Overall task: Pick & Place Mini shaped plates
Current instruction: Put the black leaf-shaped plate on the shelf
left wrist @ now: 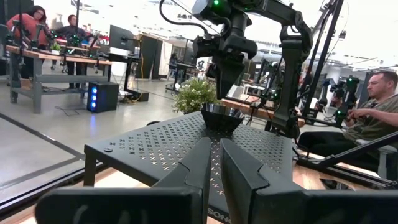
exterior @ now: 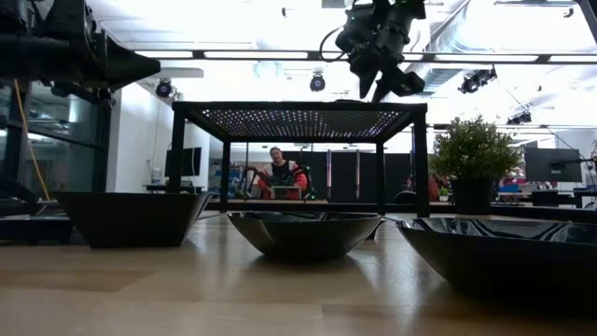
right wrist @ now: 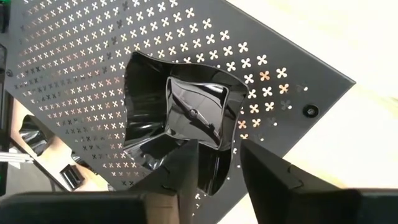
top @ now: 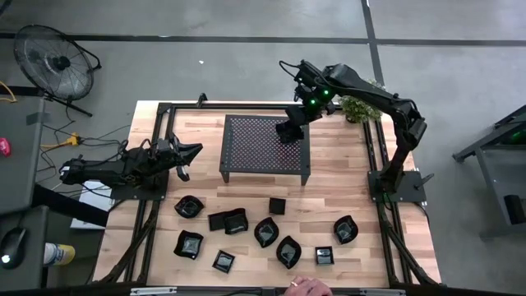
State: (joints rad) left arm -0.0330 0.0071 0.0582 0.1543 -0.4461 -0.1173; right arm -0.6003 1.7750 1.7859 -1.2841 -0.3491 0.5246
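One mini shaped plate (right wrist: pixel 180 124), glossy black and squarish with a wavy rim, rests by its base on the right part of the black perforated rack (top: pixel 255 148). My right gripper (right wrist: pixel 219 146) hangs over it, slanting down, fingers apart, above the plate's rim; the left wrist view shows it (left wrist: pixel 227 93) just above the plate (left wrist: pixel 222 117). Several more mini plates (top: pixel 265 232) lie on the table's near part. My left gripper (top: pixel 193 150) waits shut at the table's left, level with the rack top. My right gripper stands open over the plate's rim (right wrist: pixel 208 165), one finger (right wrist: pixel 180 171) in front of that rim. I cannot tell whether a finger touches it. The plate sits upright on the rack top.
The rack (left wrist: pixel 155 149) stands on legs in the table's far middle. A potted plant (top: pixel 357 108) is at the far right corner. A person's hand (top: pixel 308 288) shows at the near edge. Bare wood lies between the rack and the plates.
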